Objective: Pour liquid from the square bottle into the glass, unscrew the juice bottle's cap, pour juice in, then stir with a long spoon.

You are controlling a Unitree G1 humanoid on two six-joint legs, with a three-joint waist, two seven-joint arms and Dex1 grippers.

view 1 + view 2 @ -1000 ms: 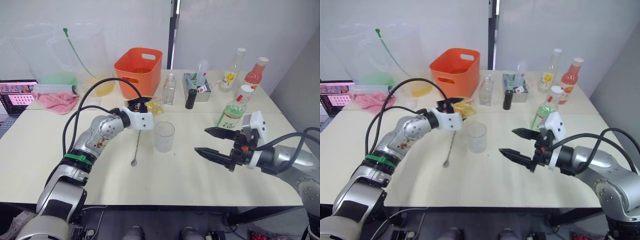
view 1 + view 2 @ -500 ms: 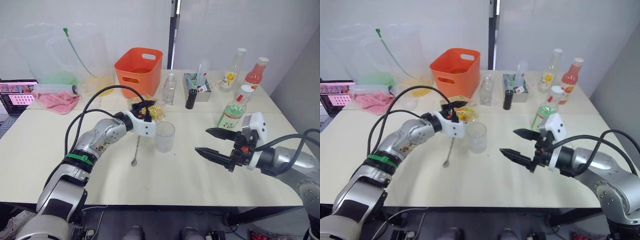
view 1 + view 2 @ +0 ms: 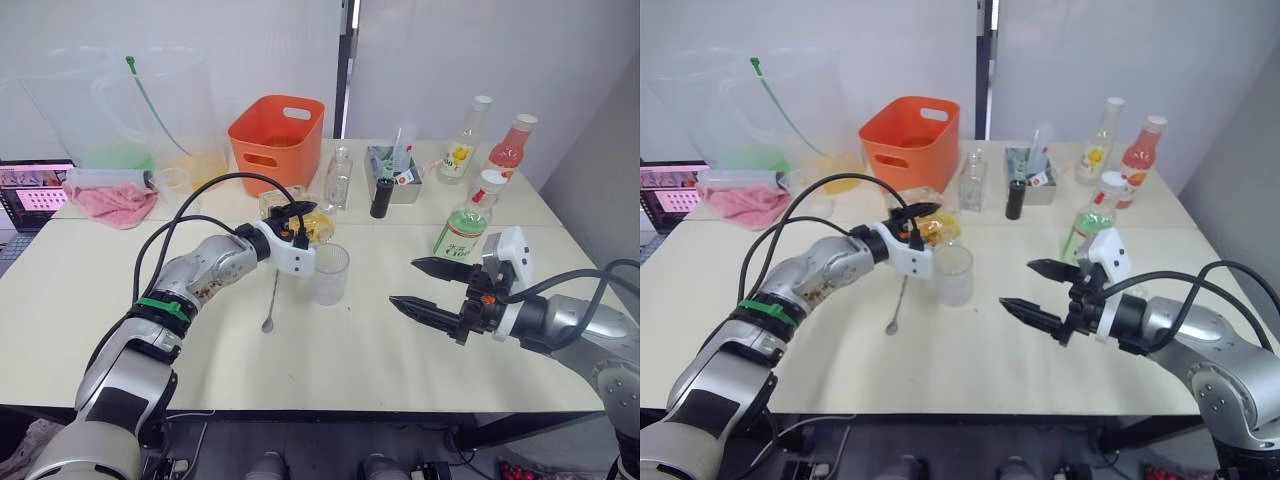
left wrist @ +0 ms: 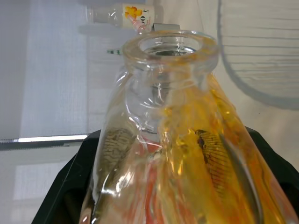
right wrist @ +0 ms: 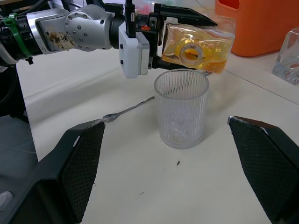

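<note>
Left fingers (image 5: 184, 21) grip square bottle (image 5: 196, 49) tipped sideways, mouth at the rim of the glass (image 5: 181, 108); right fingers (image 3: 425, 287) open, idle.

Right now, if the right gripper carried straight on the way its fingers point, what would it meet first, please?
Most likely the glass: the open right gripper points at it across bare table. The square bottle, held tilted by the left gripper, sits just beyond the glass.

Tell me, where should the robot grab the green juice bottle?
Probably around the juice bottle's labelled middle, coming from the open right hand's side. It stands upright just behind that hand, and its straight round body suits a sideways grip better than the narrow capped neck.
</note>
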